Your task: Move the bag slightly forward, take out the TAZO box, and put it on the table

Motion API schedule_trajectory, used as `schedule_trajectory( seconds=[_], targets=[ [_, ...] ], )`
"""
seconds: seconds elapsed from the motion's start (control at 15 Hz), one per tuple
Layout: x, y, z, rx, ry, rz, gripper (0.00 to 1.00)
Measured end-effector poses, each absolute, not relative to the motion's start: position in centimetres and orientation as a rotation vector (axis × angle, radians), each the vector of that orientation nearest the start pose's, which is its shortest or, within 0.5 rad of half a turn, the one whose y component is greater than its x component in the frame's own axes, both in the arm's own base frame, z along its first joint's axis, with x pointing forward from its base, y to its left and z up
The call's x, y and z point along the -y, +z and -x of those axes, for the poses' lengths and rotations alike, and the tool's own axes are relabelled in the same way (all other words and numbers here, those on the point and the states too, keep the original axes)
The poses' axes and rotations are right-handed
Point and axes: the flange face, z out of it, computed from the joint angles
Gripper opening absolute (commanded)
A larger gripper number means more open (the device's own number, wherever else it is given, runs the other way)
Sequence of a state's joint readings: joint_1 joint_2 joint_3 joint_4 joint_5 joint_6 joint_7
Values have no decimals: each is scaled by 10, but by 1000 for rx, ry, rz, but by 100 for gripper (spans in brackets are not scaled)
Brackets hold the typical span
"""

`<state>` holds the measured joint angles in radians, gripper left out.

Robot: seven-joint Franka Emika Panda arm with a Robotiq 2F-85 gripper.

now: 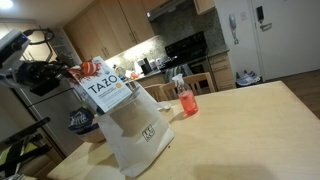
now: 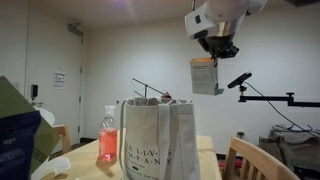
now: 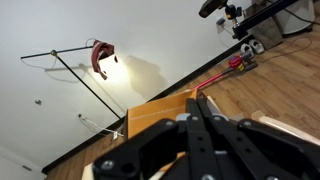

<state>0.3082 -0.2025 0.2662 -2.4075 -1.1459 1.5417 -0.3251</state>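
The white cloth bag (image 1: 140, 125) (image 2: 160, 140) stands upright on the tan table (image 1: 250, 130) (image 2: 210, 160). My gripper (image 1: 82, 72) (image 2: 212, 52) is shut on the orange TAZO box (image 1: 105, 92) (image 2: 205, 76) and holds it in the air off to the side of the bag, higher than its open top. In the wrist view the black fingers (image 3: 195, 115) are pressed together over the box's orange face (image 3: 150, 115), with the floor far below (image 3: 280, 80).
A red-pink drink bottle (image 1: 186, 100) (image 2: 107, 135) stands on the table beside the bag. A blue-and-white snack bag (image 1: 82, 122) (image 2: 20, 130) lies near it. A wooden chair back (image 2: 255, 160) is at the table's edge.
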Motion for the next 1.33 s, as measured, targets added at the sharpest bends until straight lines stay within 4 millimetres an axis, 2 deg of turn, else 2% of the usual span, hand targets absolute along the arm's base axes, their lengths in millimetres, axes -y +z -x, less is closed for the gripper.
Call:
schedule_trajectory(
  seconds=[0.27,0.6,1.0,1.13,1.33],
  targets=[
    [-115,380,-405,-1158,-516,-1546,1],
    [-90,312,-420,-1198,-323,-1739,1],
    [-87,222,-434,-1242,-102,-1937,1],
    [-89,201,-441,-1247,-65,-1974,1],
    [-89,180,-453,-1240,-56,-2001,1]
  ],
)
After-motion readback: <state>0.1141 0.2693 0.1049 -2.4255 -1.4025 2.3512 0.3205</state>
